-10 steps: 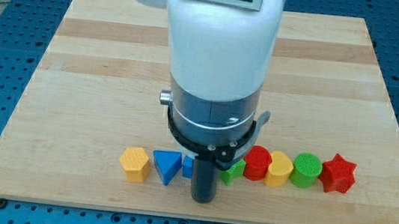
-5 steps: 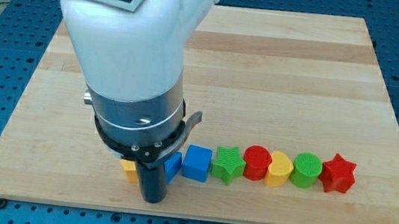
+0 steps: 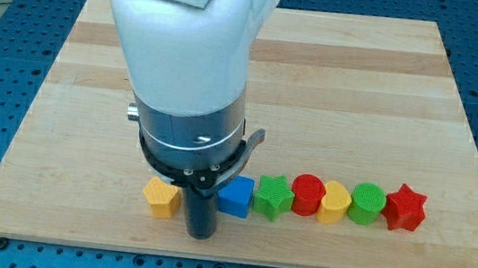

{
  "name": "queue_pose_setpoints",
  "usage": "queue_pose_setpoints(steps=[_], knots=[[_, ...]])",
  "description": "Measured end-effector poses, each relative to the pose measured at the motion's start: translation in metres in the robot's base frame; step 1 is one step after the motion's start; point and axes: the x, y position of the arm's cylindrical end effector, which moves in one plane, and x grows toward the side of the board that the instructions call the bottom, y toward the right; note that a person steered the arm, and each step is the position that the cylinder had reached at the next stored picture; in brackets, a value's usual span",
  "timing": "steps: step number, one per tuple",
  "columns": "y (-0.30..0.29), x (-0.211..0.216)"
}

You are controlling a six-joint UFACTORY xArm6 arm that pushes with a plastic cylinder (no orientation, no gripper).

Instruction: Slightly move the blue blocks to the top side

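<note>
- While my tip [image 3: 199,234] rests on the board near the view's bottom edge, it sits between the yellow block [image 3: 161,196] on the view's left and the blue cube [image 3: 235,196] on the view's right, slightly below both.
- Being a bare rod, it grasps nothing; it can only shove, and I cannot tell whether it is touching any block just now.
- Only one blue block shows clearly: the blue cube, at the left end of a tight row with the green block [image 3: 274,197], red cylinder [image 3: 309,195], yellow rounded block [image 3: 334,203], green cylinder [image 3: 367,204] and red star [image 3: 406,208].
- The task names blue blocks in the plural, so a second one may be hidden behind the rod or the arm's white body [image 3: 193,48] (this view cannot settle that).
- My reading of the step: the tip is lined up below the row, ready to push a blue piece toward the view's top; the cube looks level with its neighbours, so it does not appear to have been pushed up yet.
- The next move calls for a short stroke toward the view's top, started squarely beneath the blue piece.
- To reach the blue cube the tip would need to shift toward the view's right first, else it clips a corner and spins it.
- The push should stay small, and clear of the green block touching the cube's right side.
</note>
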Motion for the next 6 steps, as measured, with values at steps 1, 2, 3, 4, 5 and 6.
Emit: queue_pose_setpoints(steps=[1,2,3,4,5,6], knots=[[0.000,-0.001],[-0.003,0.007],[-0.022,0.019],[-0.051,0.020],[-0.060,0.019],[-0.060,0.014]])
